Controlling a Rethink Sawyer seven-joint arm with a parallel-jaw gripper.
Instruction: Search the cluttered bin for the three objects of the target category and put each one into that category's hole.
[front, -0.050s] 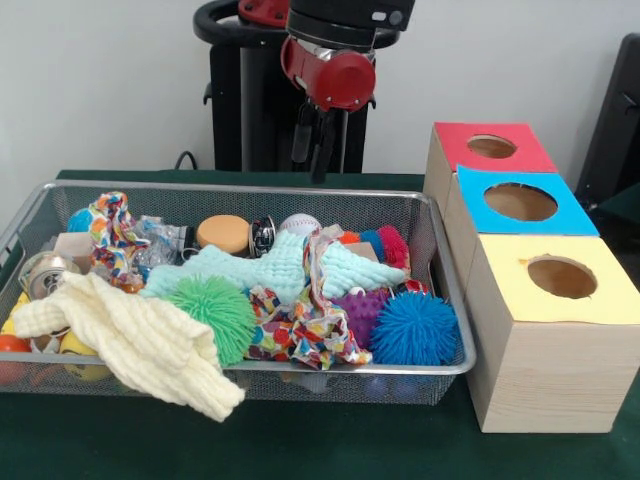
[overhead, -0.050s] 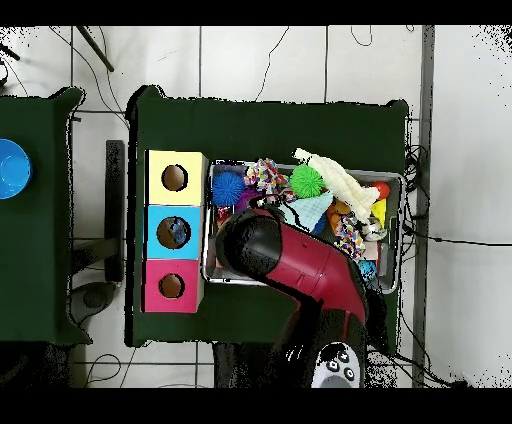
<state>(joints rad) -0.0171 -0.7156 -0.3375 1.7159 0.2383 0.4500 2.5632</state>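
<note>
A wire mesh bin (front, -0.050s: 448, 300) holds a jumble of things. Among them are a green spiky ball (front, -0.050s: 213, 312), a blue spiky ball (front, -0.050s: 414, 328), a purple one (front, -0.050s: 362, 312) and a red one (front, -0.050s: 392, 245). A cream cloth (front, -0.050s: 140, 345) hangs over the bin's front rim. A pale teal cloth (front, -0.050s: 280, 268) and a patterned cloth (front, -0.050s: 300, 325) lie across the middle. Beside the bin stand three wooden boxes with holes, topped red (front, -0.050s: 491, 146), blue (front, -0.050s: 520, 201) and yellow (front, -0.050s: 561, 277). My gripper (front, -0.050s: 320, 150) hangs above the bin's far rim, holding nothing visible. In the overhead view the arm (overhead, -0.050s: 290, 265) hides it.
A baseball (front, -0.050s: 299, 224), an orange disc (front, -0.050s: 223, 233) and metal tins (front, -0.050s: 45, 275) also lie in the bin. The overhead view shows the boxes (overhead, -0.050s: 174, 232) left of the bin (overhead, -0.050s: 207, 240), and a blue bowl (overhead, -0.050s: 10, 168) on a separate table at far left.
</note>
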